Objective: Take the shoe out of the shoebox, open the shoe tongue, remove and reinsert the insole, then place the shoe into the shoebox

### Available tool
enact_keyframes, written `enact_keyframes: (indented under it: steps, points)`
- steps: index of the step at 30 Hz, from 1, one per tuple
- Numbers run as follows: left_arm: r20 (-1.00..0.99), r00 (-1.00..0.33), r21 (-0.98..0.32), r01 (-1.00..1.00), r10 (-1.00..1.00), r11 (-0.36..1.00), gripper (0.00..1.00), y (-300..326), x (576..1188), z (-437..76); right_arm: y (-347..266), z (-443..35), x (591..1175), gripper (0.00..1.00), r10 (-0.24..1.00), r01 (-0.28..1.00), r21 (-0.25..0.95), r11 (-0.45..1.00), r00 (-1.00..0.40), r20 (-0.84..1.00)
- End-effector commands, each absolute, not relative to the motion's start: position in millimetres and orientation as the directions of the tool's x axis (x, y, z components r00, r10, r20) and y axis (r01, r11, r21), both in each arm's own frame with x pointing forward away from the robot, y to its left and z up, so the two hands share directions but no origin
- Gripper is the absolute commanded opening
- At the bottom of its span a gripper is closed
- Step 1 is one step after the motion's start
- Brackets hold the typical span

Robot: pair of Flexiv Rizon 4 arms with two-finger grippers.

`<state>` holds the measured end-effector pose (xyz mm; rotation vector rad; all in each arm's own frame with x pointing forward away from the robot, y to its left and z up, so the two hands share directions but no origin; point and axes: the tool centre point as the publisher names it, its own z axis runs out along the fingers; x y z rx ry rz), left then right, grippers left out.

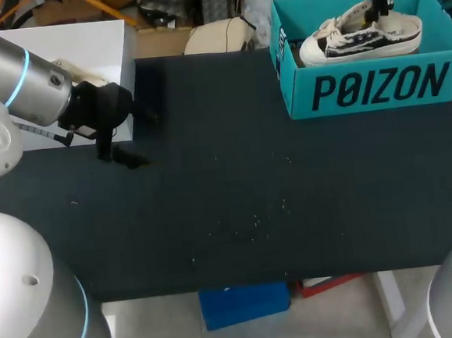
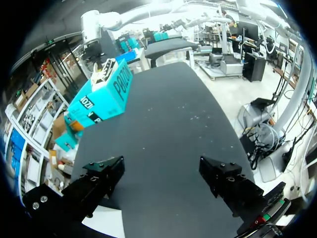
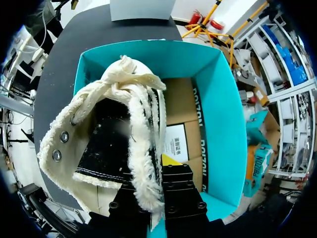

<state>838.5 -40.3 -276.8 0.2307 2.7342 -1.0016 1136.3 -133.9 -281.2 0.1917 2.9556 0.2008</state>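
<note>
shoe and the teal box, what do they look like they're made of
Shoe: likely cream canvas, matte, judging by its frayed fabric edges; the eyelets look like metal, and the sole looks like rubber in the head view. Shoebox: probably cardboard, matte teal outside and on the inside walls, brown at the bottom.

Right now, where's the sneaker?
Head view: the sneaker sits in the teal shoebox at the far right of the table, right gripper shut on its collar.
</note>
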Motion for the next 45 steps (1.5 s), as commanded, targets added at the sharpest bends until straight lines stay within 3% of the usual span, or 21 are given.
enact_keyframes:
  steps: [1, 31, 32, 33, 34, 45]
  points:
    - [-0.262, -0.963, -0.616, 0.222, 0.069, 0.756, 1.0, -41, 838, -278, -138, -302, 1147, 0.0, 0.137, 0.113, 0.165, 0.98, -0.981, -0.14]
    - [-0.262, -0.963, -0.616, 0.222, 0.069, 0.756, 1.0, -41, 838, -278, -165, -394, 1160, 0.0, 0.154, 0.155, 0.19, 0.97, -0.988, 0.018]
    - [-0.262, -0.963, -0.616, 0.222, 0.069, 0.756, 1.0, -41, 838, -278, -165, -394, 1159, 0.1, 0.158, 0.159, 0.191, 0.969, -0.987, 0.023]
    - [-0.262, -0.963, -0.616, 0.222, 0.069, 0.756, 1.0, -41, 838, -278, -166, -394, 1159, 0.89, 0.155, 0.157, 0.188, 0.97, -0.988, 0.022]
    - [-0.262, -0.963, -0.616, 0.222, 0.069, 0.756, 1.0, -41, 838, -278, -166, -392, 1157, 1.0, 0.156, 0.157, 0.185, 0.97, -0.988, 0.022]
    - [-0.262, -0.963, -0.616, 0.222, 0.069, 0.756, 1.0, -41, 838, -278, -177, -323, 1157, 1.0, 0.184, 0.166, 0.148, 0.975, -0.976, -0.118]
